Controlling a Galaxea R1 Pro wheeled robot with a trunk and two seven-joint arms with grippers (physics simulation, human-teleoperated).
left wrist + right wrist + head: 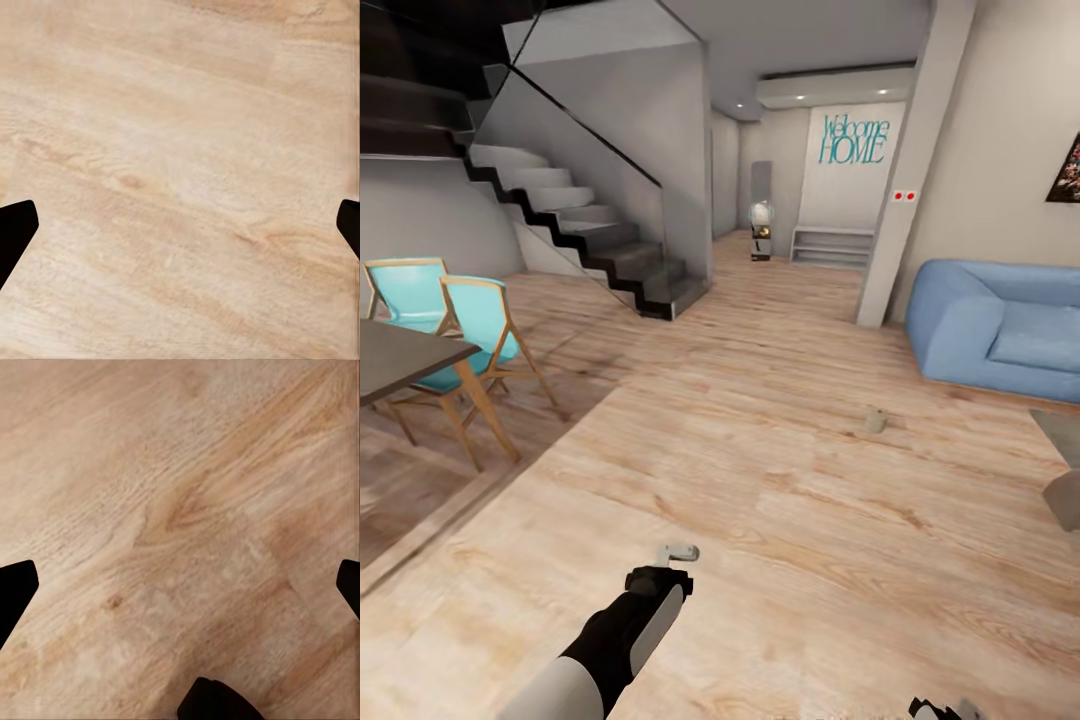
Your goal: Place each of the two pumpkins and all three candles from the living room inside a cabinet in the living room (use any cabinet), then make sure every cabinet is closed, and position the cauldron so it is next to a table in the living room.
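Observation:
A small greyish candle (pixel 875 421) stands upright on the wood floor in front of the blue sofa. The small grey piece just beyond my left wrist is part of my left gripper. My left gripper (pixel 180 232) is open over bare floor, with its dark fingertips (pixel 15 229) far apart. The left arm (pixel 645 610) reaches in from the lower edge of the head view. My right gripper (pixel 180 592) is open too, above bare planks, and shows at the bottom edge (pixel 940 710). The pumpkins, cabinet and cauldron are out of view.
A dark table (pixel 400 355) with two turquoise chairs (pixel 475 320) stands at the left. A staircase (pixel 590 235) rises behind it. The blue sofa (pixel 1000 325) is at the right, with a coffee table's corner (pixel 1060 430) and one of its grey legs (pixel 1065 500) nearer. A hallway runs ahead.

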